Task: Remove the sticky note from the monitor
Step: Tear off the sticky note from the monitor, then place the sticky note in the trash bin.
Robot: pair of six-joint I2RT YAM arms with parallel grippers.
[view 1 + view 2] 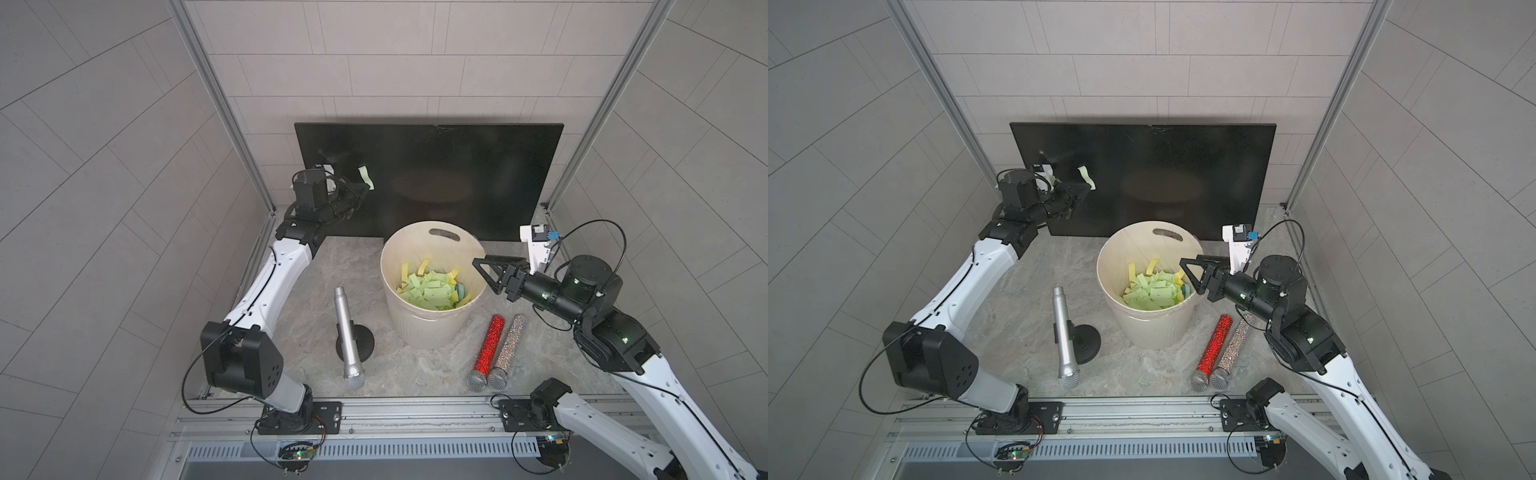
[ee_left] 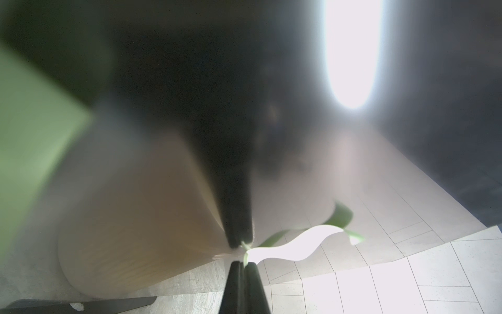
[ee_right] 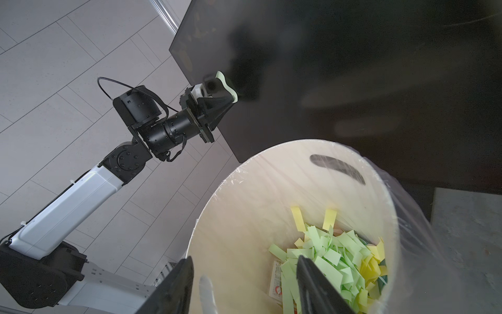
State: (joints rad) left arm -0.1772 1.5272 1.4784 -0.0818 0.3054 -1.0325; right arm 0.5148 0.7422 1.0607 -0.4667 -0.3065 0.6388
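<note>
Monitor: we see the glossy black monitor point(image 1: 457, 174) point(image 1: 1175, 166) point(image 3: 353, 68) standing on its long edge along the rear edge of the desk point(image 1: 316, 282), leaning back against the tiled wall point(image 1: 415, 62). A small scratch marks its top edge.

Sticky note: the pale green sticky note point(image 1: 365, 176) point(image 1: 1085, 176) point(image 3: 226, 84) point(image 2: 293, 244) is at the left part of the screen, about mid-height. It is curled and wavy and bows away from the glass. We cannot tell whether any of it is stuck to the glass.

Left gripper: the left gripper point(image 1: 367, 188) point(image 1: 1089, 187) point(image 3: 233, 99) point(image 2: 245, 265) is clenched right at the screen. In the left wrist view its fingers are pressed together with one end of the sticky note pinched between the tips.

Right gripper: the right gripper point(image 1: 486, 276) point(image 1: 1191, 277) point(image 3: 244, 274) hangs released over the right rim of the bucket point(image 1: 415, 332) point(image 1: 1142, 328) point(image 3: 244, 204), fingers spread and nothing between them.

Bucket: cream, lined with clear plastic, it stands mid-desk in front of the monitor. We see green and yellow paper strips point(image 1: 432, 291) point(image 1: 1152, 291) point(image 3: 326, 252) piled inside.

Left of bucket: a silver microphone point(image 1: 347, 332) point(image 1: 1065, 332) lies with its head toward the front edge, over a round black stand point(image 1: 366, 343) point(image 1: 1089, 338).

Right of bucket: a red glitter microphone point(image 1: 488, 349) point(image 1: 1212, 349) and a silver glitter microphone point(image 1: 509, 347) point(image 1: 1233, 349) lie side by side, touching, heads toward the front edge.
</note>
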